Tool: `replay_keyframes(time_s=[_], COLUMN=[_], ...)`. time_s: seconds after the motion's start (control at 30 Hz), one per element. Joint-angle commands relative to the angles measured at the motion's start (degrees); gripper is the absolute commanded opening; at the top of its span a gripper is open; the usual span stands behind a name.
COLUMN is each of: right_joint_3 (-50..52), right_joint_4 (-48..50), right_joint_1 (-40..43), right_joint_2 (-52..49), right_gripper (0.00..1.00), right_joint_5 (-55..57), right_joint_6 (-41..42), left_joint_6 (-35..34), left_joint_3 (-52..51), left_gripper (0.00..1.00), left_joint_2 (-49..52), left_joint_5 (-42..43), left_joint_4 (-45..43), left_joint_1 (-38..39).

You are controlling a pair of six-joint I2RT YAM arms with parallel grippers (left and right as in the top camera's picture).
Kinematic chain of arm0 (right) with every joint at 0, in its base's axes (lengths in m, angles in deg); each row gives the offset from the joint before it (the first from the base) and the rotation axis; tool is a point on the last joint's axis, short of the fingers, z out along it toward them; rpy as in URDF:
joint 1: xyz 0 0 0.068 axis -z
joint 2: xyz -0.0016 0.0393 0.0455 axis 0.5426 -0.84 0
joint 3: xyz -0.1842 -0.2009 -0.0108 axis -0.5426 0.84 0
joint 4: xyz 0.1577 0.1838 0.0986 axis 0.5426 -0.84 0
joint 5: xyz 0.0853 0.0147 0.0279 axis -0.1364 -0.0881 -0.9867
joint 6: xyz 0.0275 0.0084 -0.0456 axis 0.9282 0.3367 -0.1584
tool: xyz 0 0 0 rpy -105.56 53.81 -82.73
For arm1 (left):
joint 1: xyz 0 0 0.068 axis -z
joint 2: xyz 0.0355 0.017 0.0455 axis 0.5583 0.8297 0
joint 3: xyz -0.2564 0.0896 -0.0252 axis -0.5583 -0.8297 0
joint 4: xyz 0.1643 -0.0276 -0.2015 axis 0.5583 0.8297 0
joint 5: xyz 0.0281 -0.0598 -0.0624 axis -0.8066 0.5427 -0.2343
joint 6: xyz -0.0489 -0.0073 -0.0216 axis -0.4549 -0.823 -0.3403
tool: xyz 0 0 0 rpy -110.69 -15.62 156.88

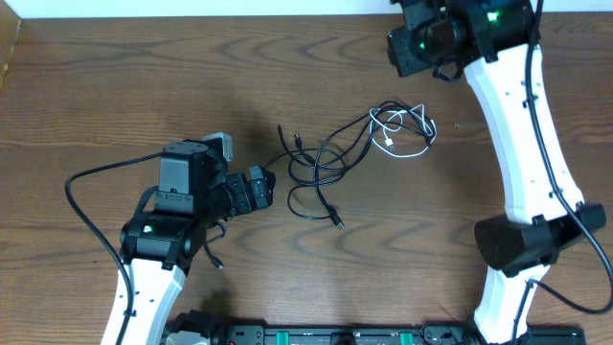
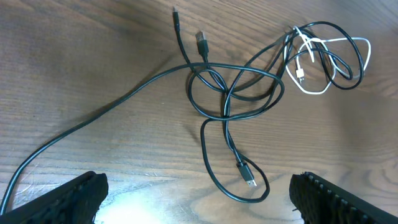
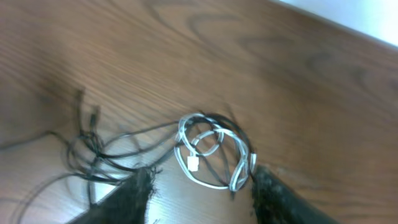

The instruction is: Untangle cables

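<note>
Cables [image 1: 350,158]: thin cords, mostly black, one white, lying loose on wooden table [image 1: 115,77], from centre toward upper right of overhead view, between the two arms

- White cable [image 1: 407,134]: small coil at right end of the bunch, threaded among black loops, near right arm
- Black cables [image 2: 236,93]: several overlapping loops, crossing at one knot-like spot; one plug [image 2: 247,174] free at near end, two more plug ends [image 2: 200,42] pointing away; one long strand trailing off toward left arm
- Left claw [image 2: 199,202]: wide open, empty, well above table, just short of the black loops
- Right claw [image 3: 202,199]: fingers apart, nothing gripped as far as the blurred wrist view tells; poised above the white coil

Step in hand, as judged: early, bunch tangled, white not yet parted from black, no cord in either claw

Next move, as judged: pinch on white coil by right claw, anchor on a black loop by left claw, then a slow pull apart. Calls for one strand only in the pinch, and care not to tighten the crossing

Edges and room: far table edge close behind right claw, little room that way; bare wood to left and near side of the bunch, ample for laying cords out
</note>
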Motion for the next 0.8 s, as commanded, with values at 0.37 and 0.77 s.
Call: replay_keyframes(time_s=[0.37,0.77], right_joint_3=[9.3,19.4], right_joint_4=[-1.8,1.7], right_joint_1=[5.9,10.4], right_joint_2=[-10.4,-10.6], right_gripper=[0.99,0.99], right_joint_5=[3.9,7.2], right_joint_6=[3.0,5.3], left_joint_6=[0.3,0.3], left_joint_3=[1.2,1.2], left_gripper=[0.98,0.98], left_joint_2=[0.0,0.0], left_joint_5=[0.5,0.5], left_joint_4=[0.1,0.1], left_joint_1=[-0.2,-0.2])
